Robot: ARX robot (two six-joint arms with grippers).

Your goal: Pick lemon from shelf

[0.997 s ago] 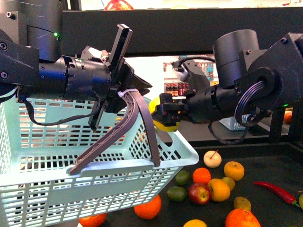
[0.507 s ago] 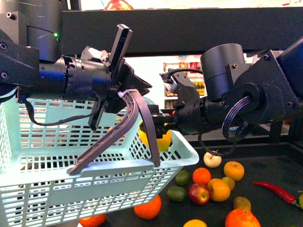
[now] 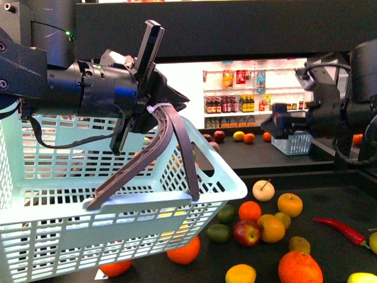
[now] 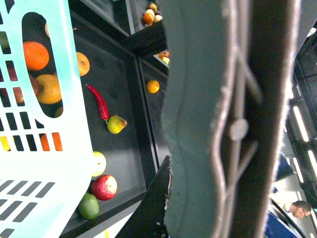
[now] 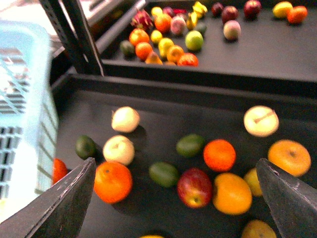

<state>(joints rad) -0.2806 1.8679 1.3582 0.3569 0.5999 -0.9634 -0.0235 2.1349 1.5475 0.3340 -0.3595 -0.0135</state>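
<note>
My left gripper (image 3: pixel 154 115) is shut on the grey handle (image 3: pixel 168 147) of a pale mint basket (image 3: pixel 88 200), holding it up in front of the black shelf (image 3: pixel 330 236). That handle (image 4: pixel 208 124) fills the left wrist view. A yellow patch (image 3: pixel 172 227) shows through the basket's side slots; I cannot tell whether it is the lemon. My right gripper (image 3: pixel 278 122) is open and empty, off to the right of the basket. In the right wrist view it (image 5: pixel 176 163) hangs above loose fruit on the shelf deck (image 5: pixel 163 114).
On the deck lie oranges (image 3: pixel 300 268), a red apple (image 3: pixel 246 232), green limes (image 3: pixel 218 233), a pale apple (image 3: pixel 263 190) and a red chilli (image 3: pixel 341 231). A further deck (image 5: pixel 277 44) holds more fruit. The shelf's thick upper rim (image 3: pixel 235 29) runs overhead.
The right gripper carried a yellow lemon over the basket's rim, let it go, and has drawn back to the right, open and empty. The left gripper and the basket stay almost still.
</note>
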